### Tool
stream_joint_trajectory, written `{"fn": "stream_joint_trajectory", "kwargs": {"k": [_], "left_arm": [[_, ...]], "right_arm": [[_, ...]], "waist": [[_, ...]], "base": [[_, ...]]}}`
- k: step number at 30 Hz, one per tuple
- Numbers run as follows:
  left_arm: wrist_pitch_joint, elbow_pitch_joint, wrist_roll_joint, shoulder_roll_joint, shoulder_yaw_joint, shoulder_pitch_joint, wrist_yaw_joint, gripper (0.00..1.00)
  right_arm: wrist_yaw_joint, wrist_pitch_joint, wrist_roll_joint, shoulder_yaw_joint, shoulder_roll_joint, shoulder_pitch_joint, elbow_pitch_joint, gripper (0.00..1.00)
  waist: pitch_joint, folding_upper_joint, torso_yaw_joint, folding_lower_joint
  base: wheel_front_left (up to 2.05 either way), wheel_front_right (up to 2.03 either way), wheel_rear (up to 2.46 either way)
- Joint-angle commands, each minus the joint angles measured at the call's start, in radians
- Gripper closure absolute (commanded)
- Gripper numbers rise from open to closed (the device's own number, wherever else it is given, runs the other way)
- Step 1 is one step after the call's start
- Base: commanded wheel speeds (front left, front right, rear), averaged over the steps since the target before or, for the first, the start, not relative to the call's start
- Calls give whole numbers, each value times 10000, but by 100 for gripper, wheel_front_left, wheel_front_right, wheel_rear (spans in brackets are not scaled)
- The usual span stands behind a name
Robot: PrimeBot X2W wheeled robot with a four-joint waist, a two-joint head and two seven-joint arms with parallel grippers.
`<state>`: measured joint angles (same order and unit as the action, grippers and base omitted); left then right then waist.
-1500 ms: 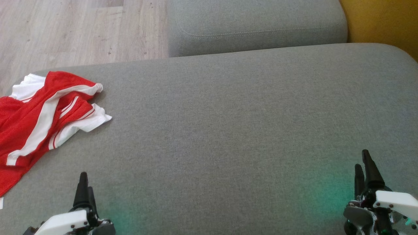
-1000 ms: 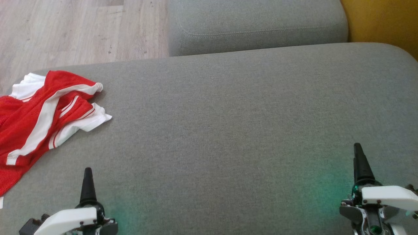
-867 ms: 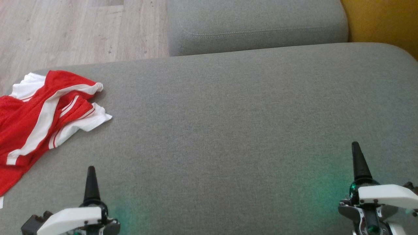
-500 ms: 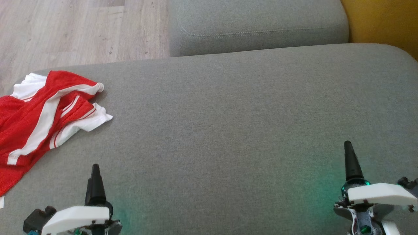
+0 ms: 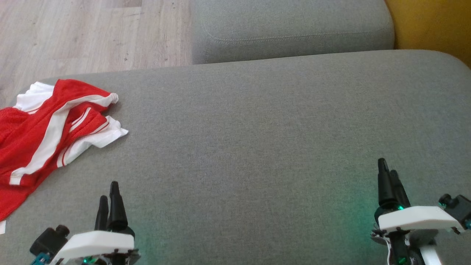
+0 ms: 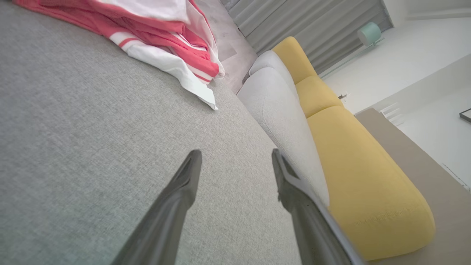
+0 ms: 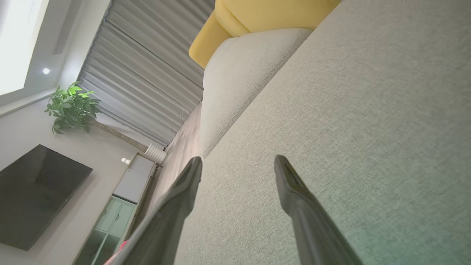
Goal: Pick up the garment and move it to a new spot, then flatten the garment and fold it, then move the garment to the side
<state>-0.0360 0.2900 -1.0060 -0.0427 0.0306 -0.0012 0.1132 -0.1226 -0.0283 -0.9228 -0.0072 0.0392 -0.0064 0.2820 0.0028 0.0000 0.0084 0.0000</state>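
1. We locate the garment [image 5: 48, 125], red with white stripes, crumpled at the left edge of the grey cushion [image 5: 257, 129] and apparently overhanging it.
2. We see the left gripper [image 5: 109, 191] and the right gripper [image 5: 388, 167] over the cushion's near edge. Both have their jaws spread, hold nothing and are well apart from the garment.
3. We judge that pinching a single loose layer could drag the remainder off the cushion's left edge.
4. We judge that too low an approach could snag the cushion's weave.
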Motion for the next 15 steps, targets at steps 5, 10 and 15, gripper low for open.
{"fn": "stream_joint_trajectory", "kwargs": {"k": [5, 10, 15], "left_arm": [[-258, -397, 911, -157, -55, -219, 30, 0], [-434, -456, 1673, -160, 0, -195, 34, 0], [-581, -508, 2319, -164, 33, -167, 30, 0]], "right_arm": [[-37, -324, 983, 252, 60, -273, -471, 0], [-41, -501, 1801, 392, 65, -253, -564, 0], [-44, -649, 2483, 508, 68, -247, -614, 0]], "waist": [[-2, 0, 15, 0], [2, 0, 34, 0], [0, 0, 45, 0]], "base": [[0, 0, 0], [0, 0, 0], [0, 0, 0]]}}
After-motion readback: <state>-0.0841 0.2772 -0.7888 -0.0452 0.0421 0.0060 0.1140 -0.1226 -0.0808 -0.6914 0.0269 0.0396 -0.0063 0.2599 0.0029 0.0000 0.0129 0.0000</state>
